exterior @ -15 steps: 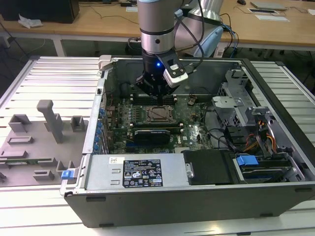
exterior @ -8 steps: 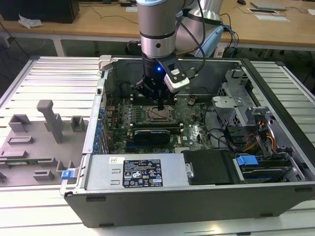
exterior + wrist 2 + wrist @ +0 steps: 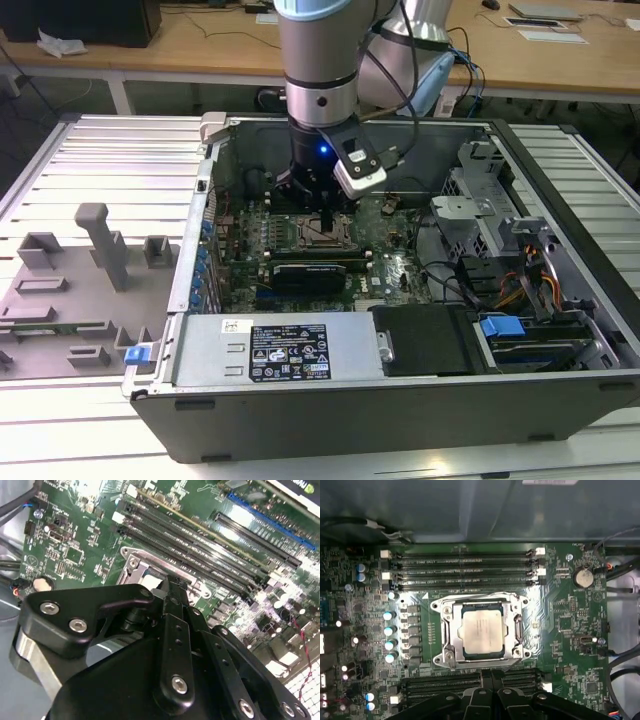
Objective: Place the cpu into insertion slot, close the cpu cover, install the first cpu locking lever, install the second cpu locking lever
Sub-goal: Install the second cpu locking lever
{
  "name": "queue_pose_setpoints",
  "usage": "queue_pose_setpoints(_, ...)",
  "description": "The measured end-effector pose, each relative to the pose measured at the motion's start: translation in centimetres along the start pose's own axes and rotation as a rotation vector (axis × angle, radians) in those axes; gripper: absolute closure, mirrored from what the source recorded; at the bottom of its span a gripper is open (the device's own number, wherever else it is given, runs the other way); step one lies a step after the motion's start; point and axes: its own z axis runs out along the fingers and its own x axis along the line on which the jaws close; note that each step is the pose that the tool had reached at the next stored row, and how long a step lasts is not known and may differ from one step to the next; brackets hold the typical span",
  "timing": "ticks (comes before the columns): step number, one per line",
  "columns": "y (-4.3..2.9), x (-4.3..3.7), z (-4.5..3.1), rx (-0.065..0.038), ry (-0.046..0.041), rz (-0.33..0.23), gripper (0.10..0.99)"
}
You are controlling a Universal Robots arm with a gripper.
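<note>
Slatted metal table (image 3: 90, 150) carries an open computer case (image 3: 400, 400).

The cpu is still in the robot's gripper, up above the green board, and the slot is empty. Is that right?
Not quite. In the first wrist view the cpu already sits in the insertion slot on the green board, with the cpu cover framing it. The gripper is just beside the slot.
</note>
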Motion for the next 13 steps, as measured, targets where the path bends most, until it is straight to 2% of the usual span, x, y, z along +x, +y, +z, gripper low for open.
queue_pose_setpoints(5, -0.46, 0.27, 0.51, -0.003, 0.0000, 0.000, 0.980)
queue_pose_setpoints(10, -0.70, 0.91, 0.92, -0.024, 0.0012, 0.003, 0.980)
queue_pose_setpoints(11, -0.79, 0.98, 0.96, -0.031, 0.0014, 0.003, 0.980)
queue_pose_setpoints(12, -1.11, 1.07, 1.03, -0.051, 0.0025, 0.005, 0.980)
queue_pose_setpoints(13, -1.38, 1.12, 1.09, -0.064, 0.0031, 0.007, 0.980)
